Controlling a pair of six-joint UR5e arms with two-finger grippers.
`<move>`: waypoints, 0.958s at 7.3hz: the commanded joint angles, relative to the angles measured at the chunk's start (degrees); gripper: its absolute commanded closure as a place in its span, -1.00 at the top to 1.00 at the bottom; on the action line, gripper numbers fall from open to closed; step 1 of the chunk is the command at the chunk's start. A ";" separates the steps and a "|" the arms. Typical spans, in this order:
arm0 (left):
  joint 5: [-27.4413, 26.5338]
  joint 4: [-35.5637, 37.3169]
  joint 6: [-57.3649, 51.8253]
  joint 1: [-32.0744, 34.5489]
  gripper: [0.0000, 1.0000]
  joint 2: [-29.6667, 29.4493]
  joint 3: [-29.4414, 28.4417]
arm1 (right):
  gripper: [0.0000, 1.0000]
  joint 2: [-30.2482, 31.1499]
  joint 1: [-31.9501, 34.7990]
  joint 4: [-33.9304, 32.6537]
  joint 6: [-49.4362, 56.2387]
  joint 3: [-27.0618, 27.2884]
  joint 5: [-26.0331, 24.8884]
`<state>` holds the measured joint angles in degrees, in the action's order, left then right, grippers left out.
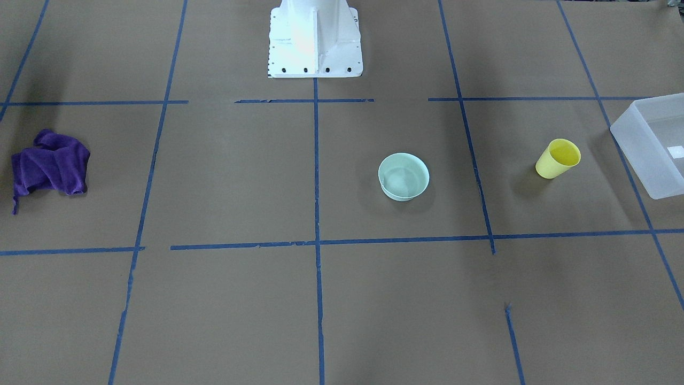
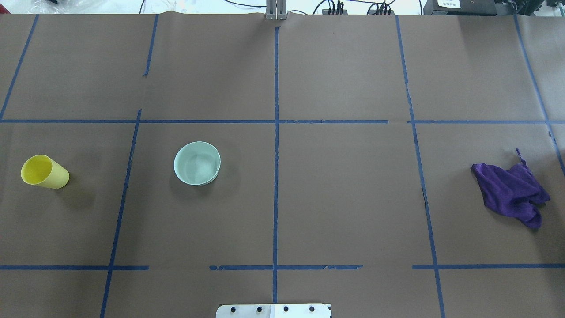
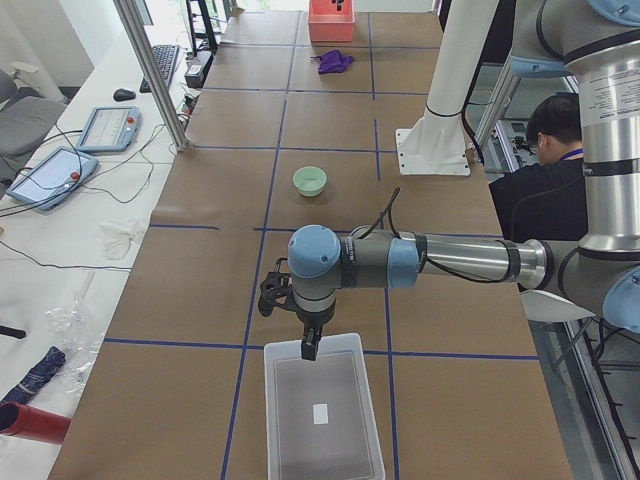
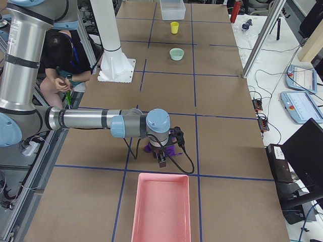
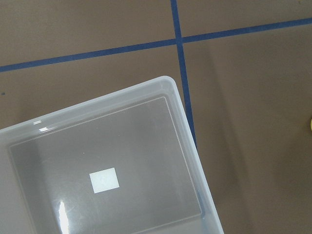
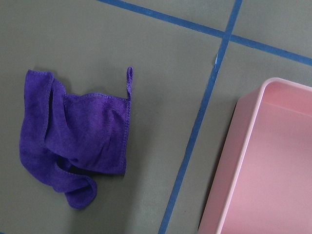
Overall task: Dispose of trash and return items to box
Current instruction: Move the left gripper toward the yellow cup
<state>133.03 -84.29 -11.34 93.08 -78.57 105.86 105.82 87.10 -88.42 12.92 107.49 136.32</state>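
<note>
Brown-papered bench (image 1: 240, 299) carries the frosted box (image 3: 345, 440) at its left end, with the left hand (image 3: 310, 345) above its rim. The right hand (image 4: 161, 160) hangs over a purple cloth (image 1: 51, 168). I cannot tell either hand's state. The yellow cup (image 1: 557, 159) stands upright near the box, outside it.

Left gripper (image 3: 309, 348) pointing down, right gripper (image 4: 162, 161) likewise

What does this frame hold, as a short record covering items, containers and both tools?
Loose items: upright yellow tapered plastic cup; pale green round bowl; crumpled purple cloth
Containers: translucent white rectangular plastic bin, empty but for a white patch; pink rectangular tray, empty
Left tool: above the bin's near edge; open or shut cannot be told
Right tool: above the cloth, beside the tray; open or shut cannot be told
</note>
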 commanded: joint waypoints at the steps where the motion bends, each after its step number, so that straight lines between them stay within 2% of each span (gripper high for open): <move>1: 0.03 -0.17 -0.09 0.00 1.00 -0.09 0.74 | 1.00 -0.26 0.00 0.00 -0.09 0.09 0.00; 3: -0.23 -0.70 -0.17 0.00 1.00 -0.09 0.49 | 1.00 -0.35 0.00 0.00 -0.09 0.70 -0.26; 5: -0.06 -7.70 0.09 -0.09 1.00 -0.18 0.75 | 1.00 -0.35 0.00 0.09 0.26 0.44 -0.18; 6: -0.05 -13.74 -0.09 -0.35 1.00 -0.87 0.32 | 1.00 -0.53 -0.09 1.48 -0.08 0.53 -0.18; 7: 0.03 -22.76 0.35 -0.35 1.00 -1.31 -1.69 | 1.00 -0.53 -0.09 5.85 -0.35 0.44 -0.18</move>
<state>132.95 -97.33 -11.28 92.83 -79.29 105.82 105.35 87.05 -86.46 12.88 108.01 136.14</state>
